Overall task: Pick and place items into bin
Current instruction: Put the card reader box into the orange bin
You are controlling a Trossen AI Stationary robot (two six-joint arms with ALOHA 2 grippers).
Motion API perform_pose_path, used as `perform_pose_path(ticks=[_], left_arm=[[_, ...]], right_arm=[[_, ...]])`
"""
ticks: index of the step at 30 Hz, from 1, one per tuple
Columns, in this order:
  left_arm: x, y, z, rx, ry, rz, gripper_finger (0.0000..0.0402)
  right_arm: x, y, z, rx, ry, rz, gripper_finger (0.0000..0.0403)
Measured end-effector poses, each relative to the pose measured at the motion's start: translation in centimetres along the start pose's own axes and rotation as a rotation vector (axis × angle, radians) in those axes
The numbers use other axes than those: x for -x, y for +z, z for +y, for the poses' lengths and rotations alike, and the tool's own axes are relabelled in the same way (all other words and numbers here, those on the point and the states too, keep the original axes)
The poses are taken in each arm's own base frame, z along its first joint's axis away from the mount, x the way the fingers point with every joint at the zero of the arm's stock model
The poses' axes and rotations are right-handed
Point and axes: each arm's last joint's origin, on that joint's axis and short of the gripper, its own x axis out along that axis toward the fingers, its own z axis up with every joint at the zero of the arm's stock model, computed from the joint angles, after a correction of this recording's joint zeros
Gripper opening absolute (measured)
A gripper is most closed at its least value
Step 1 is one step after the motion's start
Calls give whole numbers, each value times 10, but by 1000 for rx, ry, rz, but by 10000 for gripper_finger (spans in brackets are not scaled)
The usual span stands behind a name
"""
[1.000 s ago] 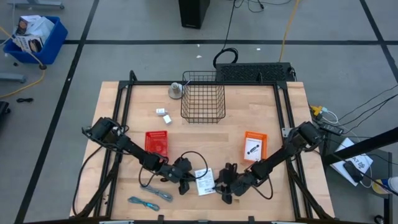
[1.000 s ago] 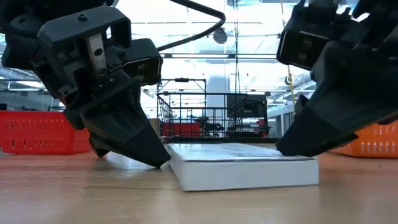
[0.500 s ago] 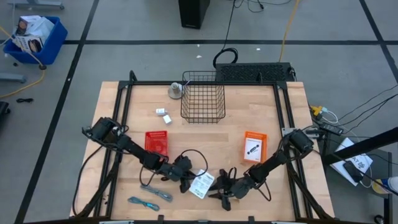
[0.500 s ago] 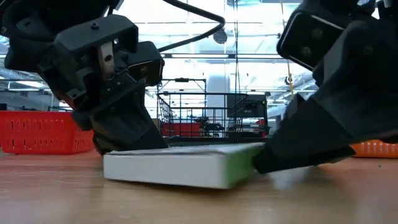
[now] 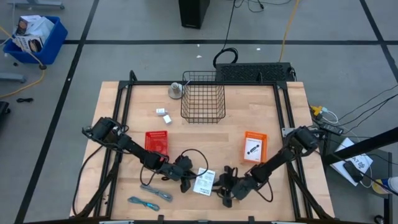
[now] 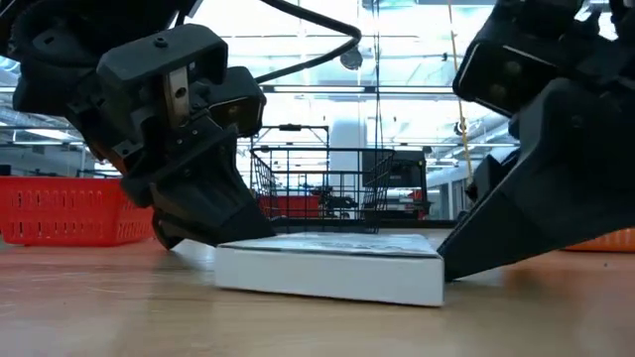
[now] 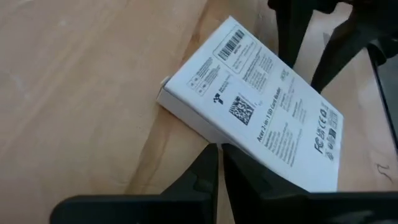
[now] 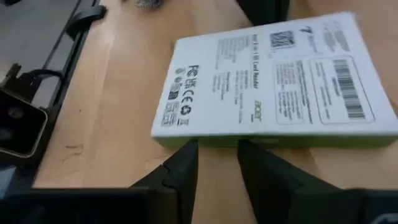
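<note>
A flat white printed box (image 5: 204, 182) lies on the wooden table near its front edge, between my two grippers. My left gripper (image 7: 219, 152) stands at the box's left, shut, with its tips at a long side. To the box's right is my right gripper (image 8: 217, 152), slightly open with nothing between its fingers, its tips at the box's green side. Two tiny white blocks (image 5: 163, 114), a grey strip (image 5: 155, 191) and a teal-blue cord (image 5: 143, 202) lie loose on the table. The black wire bin (image 5: 203, 96) stands at the far middle. My left gripper presses its shut fingertips against the box's long white side (image 7: 200, 138), slanting down from the table's left. The box lies flat on the table (image 6: 327, 268). My right gripper sets both fingertips against the box's green side (image 8: 214, 142), slanting down from the table's right, nothing pinched between them.
A red basket (image 5: 157, 143) sits left of centre and an orange one (image 5: 254, 146) right of centre. A small grey round thing (image 5: 176, 91) lies left of the bin. Black frame rails (image 5: 121, 124) run along both table sides.
The box has turned on the table and slid a little toward my left gripper, staying flat. My right gripper has swung a little toward the near edge and come back against the box's side. My left gripper has kept its place.
</note>
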Motion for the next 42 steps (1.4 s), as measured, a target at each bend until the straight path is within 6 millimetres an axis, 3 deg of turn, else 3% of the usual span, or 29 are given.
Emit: perform_pose_path(ticks=[8, 14, 34, 42], left_arm=[[1, 0, -5, 23, -65, 35, 30], [1, 1, -7, -6, -107, 21, 30], [-2, 12, -1, 8, -53, -46, 30], [-4, 22, 1, 17, -66, -98, 30]], right_arm=[[5, -8, 5, 37, -43, -4, 100], [3, -3, 2, 119, -52, -28, 95], [0, 6, -1, 171, -73, -112, 95], [5, 31, 14, 139, 8, -309, 93]])
